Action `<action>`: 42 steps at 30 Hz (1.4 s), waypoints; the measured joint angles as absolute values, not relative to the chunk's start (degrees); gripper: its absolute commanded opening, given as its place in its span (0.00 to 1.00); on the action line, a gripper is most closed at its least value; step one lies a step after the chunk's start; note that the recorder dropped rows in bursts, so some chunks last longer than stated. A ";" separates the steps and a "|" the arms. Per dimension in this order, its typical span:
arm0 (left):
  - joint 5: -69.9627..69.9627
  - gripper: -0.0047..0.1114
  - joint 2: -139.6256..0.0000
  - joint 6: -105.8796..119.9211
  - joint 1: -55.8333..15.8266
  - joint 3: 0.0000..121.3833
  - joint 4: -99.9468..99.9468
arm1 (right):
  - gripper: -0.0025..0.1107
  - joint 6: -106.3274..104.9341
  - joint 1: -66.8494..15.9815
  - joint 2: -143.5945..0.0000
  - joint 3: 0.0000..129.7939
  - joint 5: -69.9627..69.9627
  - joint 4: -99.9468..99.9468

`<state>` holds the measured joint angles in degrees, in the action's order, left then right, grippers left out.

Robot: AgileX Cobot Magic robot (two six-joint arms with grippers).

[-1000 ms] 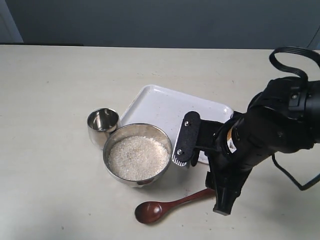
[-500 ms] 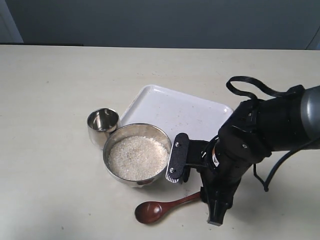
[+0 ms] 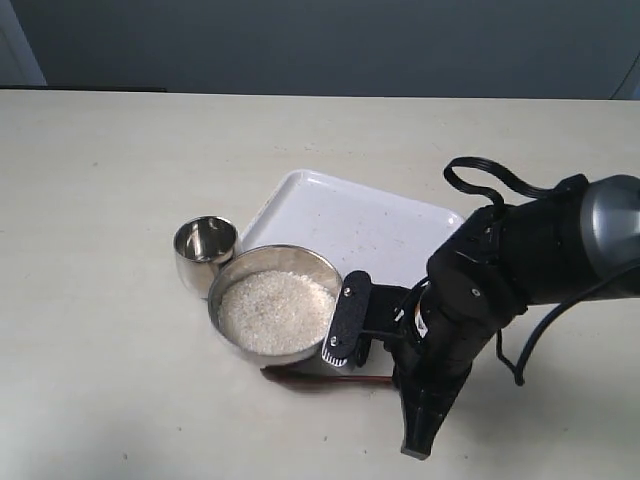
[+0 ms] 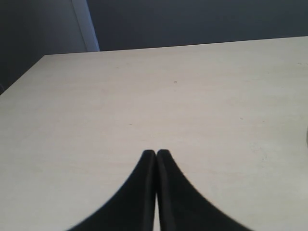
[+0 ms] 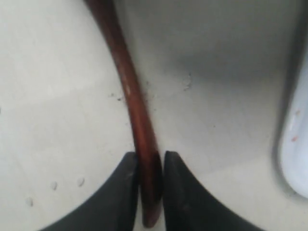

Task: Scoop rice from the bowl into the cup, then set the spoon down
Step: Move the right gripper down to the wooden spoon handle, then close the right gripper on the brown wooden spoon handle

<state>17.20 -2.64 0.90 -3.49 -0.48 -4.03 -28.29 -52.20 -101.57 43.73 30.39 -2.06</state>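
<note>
Right tool [image 3: 386, 378]: has dropped low this last second, onto the handle end of the spoon [image 3: 320, 377], on the near side of the bowl [image 3: 232, 290].
Spoon: head has swung in by the bowl's foot and is half hidden; the bowl crowds the lift.
Around: rice [image 3: 275, 312] untouched; cup [image 3: 205, 250] just far-left of the bowl; tray [image 3: 350, 215] beyond.
Left tool [image 4: 156, 159]: pinched together, empty, over the worktop [image 4: 144, 96].
Right wrist: jaws clamped on the handle, so the pickup looks underway.

Bare table [image 3: 100, 200] left and front-left, easy passage. Centre's tight: cup [image 3: 196, 268] just beside bowl [image 3: 226, 288], tray [image 3: 350, 215] close behind, right arm [image 3: 500, 285] crowding the bowl's right side, spoon [image 3: 335, 379] low underneath.
</note>
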 measured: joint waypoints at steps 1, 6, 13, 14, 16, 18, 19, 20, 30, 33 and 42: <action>17.20 0.04 -2.64 0.90 -3.49 -0.48 -4.03 | 0.02 -28.54 -52.20 -101.57 43.73 30.72 -1.64; 17.20 0.04 -2.64 0.90 -3.49 -0.48 -4.03 | 0.01 -28.09 -52.20 -101.68 43.96 31.25 -0.93; 17.20 0.04 -2.64 0.90 -3.49 -0.48 -4.03 | 0.01 -28.10 -52.20 -101.68 44.03 31.90 -0.93; 17.20 0.04 -2.64 0.90 -3.49 -0.48 -4.03 | 0.01 -28.23 -52.20 -101.68 44.03 32.01 -0.93; 17.20 0.04 -2.64 0.90 -3.49 -0.48 -4.03 | 0.01 -28.23 -52.20 -101.68 44.03 32.53 -0.93; 17.20 0.04 -2.64 0.90 -3.49 -0.48 -4.03 | 0.01 -28.37 -52.20 -101.68 44.03 32.90 -0.81; 17.20 0.04 -2.64 0.90 -3.49 -0.48 -4.03 | 0.01 -28.47 -52.20 -101.68 44.03 33.11 -0.83; 17.20 0.04 -2.64 0.90 -3.49 -0.48 -4.03 | 0.01 -28.45 -52.20 -101.38 44.03 33.37 -0.83; 17.20 0.04 -2.64 0.90 -3.49 -0.48 -4.03 | 0.01 -32.21 -52.20 -94.95 43.33 42.29 5.33; 17.20 0.04 -2.64 0.90 -3.49 -0.48 -4.03 | 0.01 -32.71 -52.20 -91.99 43.46 45.48 6.61; 17.20 0.04 -2.64 0.90 -3.49 -0.48 -4.03 | 0.01 -24.92 -52.20 -86.05 52.49 53.53 -4.06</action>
